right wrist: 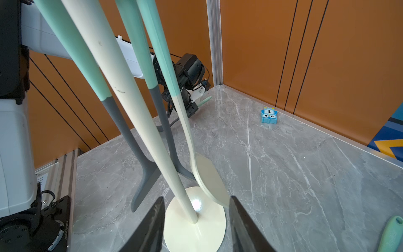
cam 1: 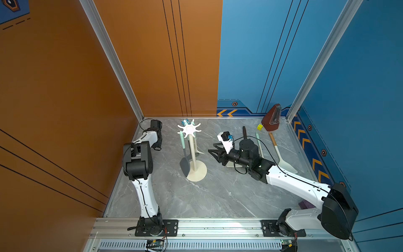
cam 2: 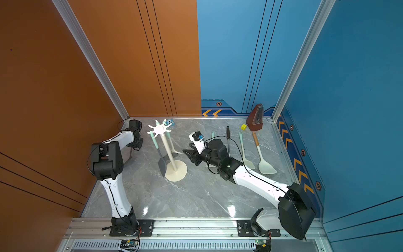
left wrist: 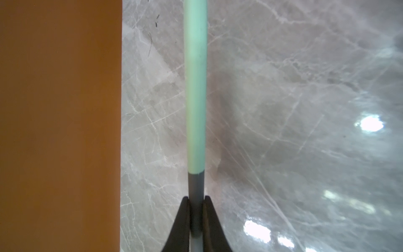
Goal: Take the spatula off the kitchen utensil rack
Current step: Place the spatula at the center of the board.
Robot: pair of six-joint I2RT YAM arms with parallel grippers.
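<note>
While left end effector (left wrist: 196,198) around spatula (left wrist: 194,87), 1 on owl toy (right wrist: 269,115).

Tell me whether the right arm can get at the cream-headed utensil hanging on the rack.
Probably yes. The right gripper is open and faces the rack; the cream-headed utensil hangs on its near side, close to one fingertip, with nothing between. The pole stands close beside.
</note>
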